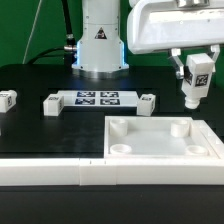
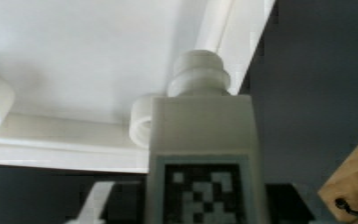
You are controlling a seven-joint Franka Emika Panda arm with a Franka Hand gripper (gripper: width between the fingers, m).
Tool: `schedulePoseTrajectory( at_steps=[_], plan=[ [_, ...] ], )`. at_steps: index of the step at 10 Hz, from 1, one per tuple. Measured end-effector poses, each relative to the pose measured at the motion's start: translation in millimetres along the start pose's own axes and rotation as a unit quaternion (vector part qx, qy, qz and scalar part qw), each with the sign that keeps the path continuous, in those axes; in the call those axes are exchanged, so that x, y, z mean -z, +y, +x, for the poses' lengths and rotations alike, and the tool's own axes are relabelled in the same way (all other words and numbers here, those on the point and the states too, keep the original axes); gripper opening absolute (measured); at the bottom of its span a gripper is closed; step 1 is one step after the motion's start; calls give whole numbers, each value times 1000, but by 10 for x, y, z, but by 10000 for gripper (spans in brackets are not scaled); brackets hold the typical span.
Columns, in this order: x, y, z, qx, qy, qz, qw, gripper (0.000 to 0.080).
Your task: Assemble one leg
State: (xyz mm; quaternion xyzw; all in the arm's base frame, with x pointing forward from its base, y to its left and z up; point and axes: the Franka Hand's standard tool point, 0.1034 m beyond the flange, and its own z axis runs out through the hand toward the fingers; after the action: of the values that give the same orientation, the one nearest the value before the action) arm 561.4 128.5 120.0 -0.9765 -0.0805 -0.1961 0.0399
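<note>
One leg (image 1: 196, 88) is pinched upright in my gripper (image 1: 193, 70), at two o'clock in the exterior view, its tag facing out. I hold it peg end down, hanging clear above the white square piece (image 1: 160, 140). I judge this lines the peg up with the corner socket (image 1: 180, 127) at that piece's four o'clock.

triangle sign (image 1: 100, 34) on arm base (image 1: 100, 55)
</note>
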Motion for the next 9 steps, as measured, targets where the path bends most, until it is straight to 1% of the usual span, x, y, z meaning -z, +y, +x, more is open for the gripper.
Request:
schedulePoseTrajectory(
  at_steps=[4,5,6,7,8,9],
  plan=[
    [-18,5,-22,0,-2,0,1000,290],
    [-88,44,37,8,-2,-2,1000,290],
    [-227,118,186,14,3,-4,1000,290],
    [-338,154,386,20,6,-5,1000,290],
    [-385,175,539,32,7,-4,999,290],
    [-451,223,649,45,13,-6,999,290]
  ],
)
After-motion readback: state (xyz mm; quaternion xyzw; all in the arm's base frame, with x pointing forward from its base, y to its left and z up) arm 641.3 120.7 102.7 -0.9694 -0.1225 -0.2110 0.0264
